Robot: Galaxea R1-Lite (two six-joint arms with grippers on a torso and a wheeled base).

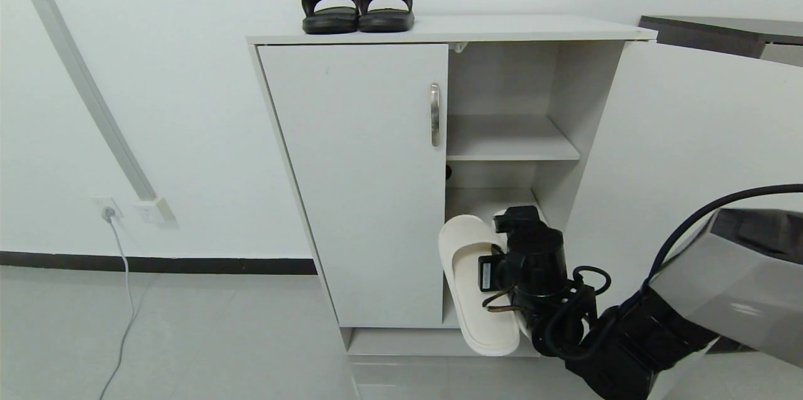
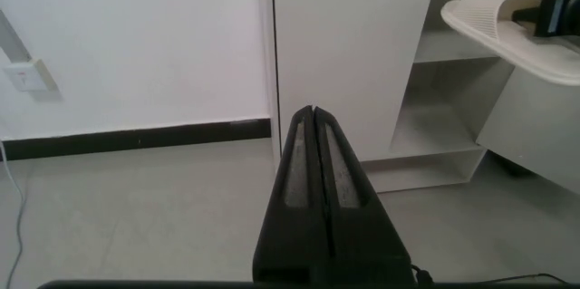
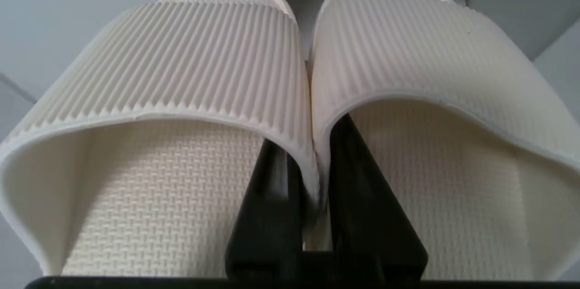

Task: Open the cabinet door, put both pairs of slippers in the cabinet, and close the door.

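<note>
Saw right gripper (image 3: 313, 207) clamped on the white slippers (image 1: 473, 287), one finger under each strap, pinching the two inner strap edges together. Caught the pair side by side and tilted, toes up toward the lower compartment of the cabinet (image 1: 502, 27), heels hanging past its bottom front edge, at the open right half, off the floor (image 1: 188, 337). Couldn't tell whether inside the opening or just before it. Saw left gripper (image 2: 313, 144) low over the floor, well apart from the cabinet, fingers pressed together, holding nothing. Spotted a small label (image 1: 486, 273) on the right wrist housing, too small to read. Logged black slippers (image 1: 357, 6) as a pair on the cabinet top, toward its left rear corner, touching each other. Noted left door (image 1: 357, 187) shut, metal handle (image 1: 435, 115) at its right edge. Noted right door (image 1: 690, 149) swung wide open, just beside the right arm. Marked a shelf (image 1: 508, 140) inside, above the white pair. Also logged a wall socket (image 1: 106, 207) with a cable (image 1: 125, 300) plugged in and a slanted conduit (image 1: 81, 80) on the wall left of the cabinet, plus a dark table (image 1: 721, 30) behind the open door.
</note>
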